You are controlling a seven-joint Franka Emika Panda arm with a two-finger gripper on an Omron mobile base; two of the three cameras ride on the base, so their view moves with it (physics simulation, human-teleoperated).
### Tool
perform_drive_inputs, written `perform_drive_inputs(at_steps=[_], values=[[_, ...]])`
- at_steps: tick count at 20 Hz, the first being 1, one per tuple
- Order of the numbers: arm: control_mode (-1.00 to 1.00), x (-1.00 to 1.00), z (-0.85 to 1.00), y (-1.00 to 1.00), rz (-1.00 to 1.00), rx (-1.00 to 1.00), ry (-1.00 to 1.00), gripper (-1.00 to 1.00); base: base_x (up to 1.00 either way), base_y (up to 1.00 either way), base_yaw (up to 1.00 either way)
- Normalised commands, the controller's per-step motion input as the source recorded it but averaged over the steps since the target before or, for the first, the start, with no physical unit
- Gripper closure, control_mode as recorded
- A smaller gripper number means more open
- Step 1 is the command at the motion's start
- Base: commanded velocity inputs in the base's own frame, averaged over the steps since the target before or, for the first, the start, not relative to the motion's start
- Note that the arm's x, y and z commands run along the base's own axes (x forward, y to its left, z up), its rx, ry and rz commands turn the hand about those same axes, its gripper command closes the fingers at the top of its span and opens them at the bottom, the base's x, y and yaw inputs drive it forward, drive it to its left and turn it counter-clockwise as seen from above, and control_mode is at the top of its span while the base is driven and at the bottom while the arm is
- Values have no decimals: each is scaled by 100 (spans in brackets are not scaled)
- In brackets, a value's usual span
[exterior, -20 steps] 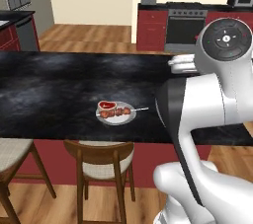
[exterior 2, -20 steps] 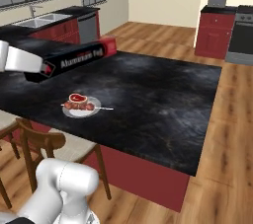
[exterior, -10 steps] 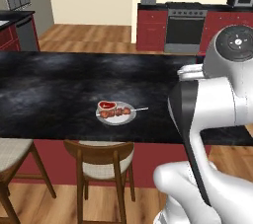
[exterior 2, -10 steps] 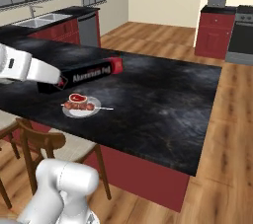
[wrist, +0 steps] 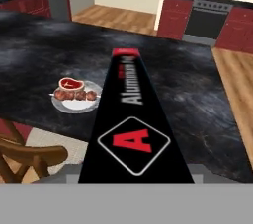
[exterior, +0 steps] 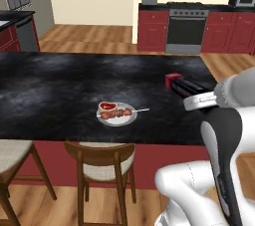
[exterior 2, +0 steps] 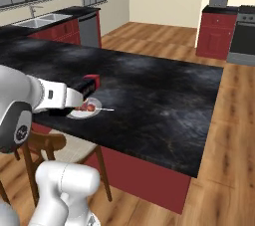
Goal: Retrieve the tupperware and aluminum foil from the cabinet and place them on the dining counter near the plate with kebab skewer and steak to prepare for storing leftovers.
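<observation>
Black marble-look table (exterior: 60, 85), long and glossy with a red base, spans all three views; two wooden stools (exterior: 102, 163) stand at its near edge. On it, close to that edge, rests the small round white plate (exterior: 117, 115) carrying a red steak and a kebab skewer whose thin stick juts over the rim.

Aluminum foil box (wrist: 133, 119): long, narrow, black, with a red end cap, white lettering and a red letter inside a white diamond outline. In the hand view it runs lengthwise away from the camera above the table, its near end at the gripper (exterior: 199, 101). The jaws are closed on the box. In the left base view the box lies level over the table, well to the right of the plate, apart from it.

Background: red base cabinets, a steel oven (exterior: 186, 32), wooden floor.
</observation>
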Motion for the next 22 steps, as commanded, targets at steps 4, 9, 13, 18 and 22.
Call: perform_drive_inputs(at_steps=[4, 9, 13, 18, 22], values=[[-100, 75, -69, 0, 3, 9, -2, 100, 0, 0, 0], [-100, 66, -37, -18, -9, 1, 3, 100, 0, 0, 0], [-100, 49, -34, -24, -16, 0, 6, 100, 0, 0, 0], [-100, 32, -48, -22, -12, 0, 1, 100, 0, 0, 0], [-100, 34, -53, -11, -6, 0, 7, 100, 0, 0, 0]])
